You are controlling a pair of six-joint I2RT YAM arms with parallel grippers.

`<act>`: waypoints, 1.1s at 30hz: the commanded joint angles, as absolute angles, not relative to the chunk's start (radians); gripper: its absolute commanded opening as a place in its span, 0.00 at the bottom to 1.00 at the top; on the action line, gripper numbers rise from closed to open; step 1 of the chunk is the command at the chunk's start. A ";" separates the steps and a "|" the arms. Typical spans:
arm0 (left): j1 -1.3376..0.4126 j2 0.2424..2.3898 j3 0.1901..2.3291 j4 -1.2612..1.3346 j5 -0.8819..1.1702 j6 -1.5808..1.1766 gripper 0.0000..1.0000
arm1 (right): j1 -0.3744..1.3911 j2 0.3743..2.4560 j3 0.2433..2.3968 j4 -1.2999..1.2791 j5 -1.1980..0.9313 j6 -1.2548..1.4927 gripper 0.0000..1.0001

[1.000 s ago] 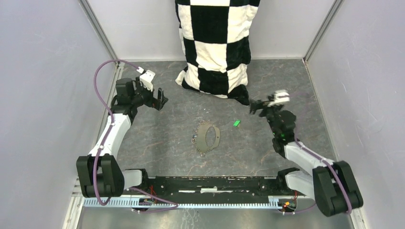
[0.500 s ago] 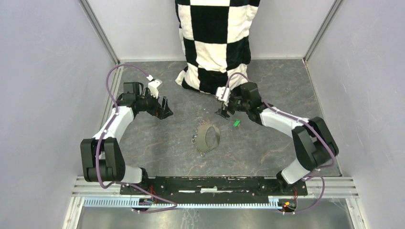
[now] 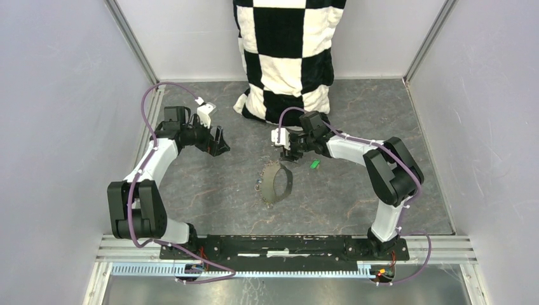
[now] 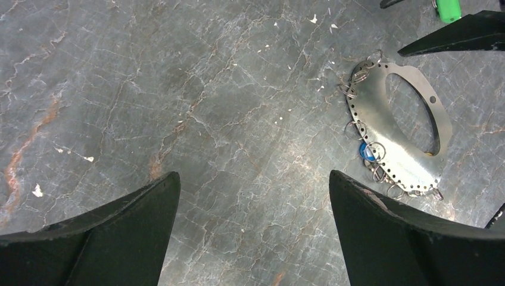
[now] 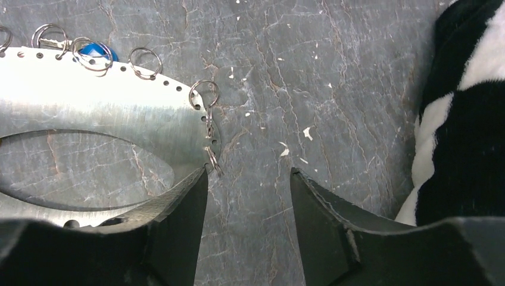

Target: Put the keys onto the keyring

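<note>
The keyring (image 3: 276, 181) is a flat oval loop with small silver rings on its rim, lying mid-floor. It looks shiny in the left wrist view (image 4: 372, 113) and the right wrist view (image 5: 89, 101). A blue key (image 4: 366, 150) hangs on one ring (image 5: 95, 52). A green key (image 3: 314, 164) lies loose to the right of the loop (image 4: 448, 9). My right gripper (image 3: 289, 152) hovers at the loop's far edge, jaws partly apart with only floor between them (image 5: 249, 171); its left fingertip is beside a small ring (image 5: 211, 158). My left gripper (image 3: 219, 143) is wide open over bare floor (image 4: 253, 176).
A black-and-white checkered cloth (image 3: 286, 57) hangs at the back centre and reaches the floor just behind my right gripper (image 5: 464, 107). Grey walls close in both sides. The floor is dark marbled stone (image 3: 210, 190).
My right arm has swung from the right side across to the keyring's far edge, and its jaws have narrowed. My left arm shifted slightly toward the centre and stayed open.
</note>
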State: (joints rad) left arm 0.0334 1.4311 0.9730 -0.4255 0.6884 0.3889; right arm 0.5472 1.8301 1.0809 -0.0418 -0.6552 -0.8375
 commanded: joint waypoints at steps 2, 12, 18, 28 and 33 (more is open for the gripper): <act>0.034 1.427 1.025 -0.427 0.693 0.409 1.00 | 0.560 1.867 1.137 -0.061 -0.689 -0.907 0.54; 0.034 1.404 1.025 -0.427 0.666 0.409 1.00 | 0.560 1.902 1.147 -0.082 -0.709 -0.919 0.47; 0.035 1.400 1.029 -0.426 0.654 0.402 1.00 | 0.562 1.925 1.160 -0.068 -0.707 -0.901 0.46; 0.034 1.390 1.031 -0.427 0.640 0.396 1.00 | 0.563 1.941 1.153 -0.051 -0.693 -0.893 0.38; 0.034 1.384 1.029 -0.426 0.633 0.396 1.00 | 0.564 1.940 1.145 -0.030 -0.707 -0.876 0.37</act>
State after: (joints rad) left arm 0.0334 1.4242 0.9905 -0.4252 0.6434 0.3885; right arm 0.5575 1.9320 1.1240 -0.0731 -0.6807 -0.8864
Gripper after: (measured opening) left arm 0.997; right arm 0.370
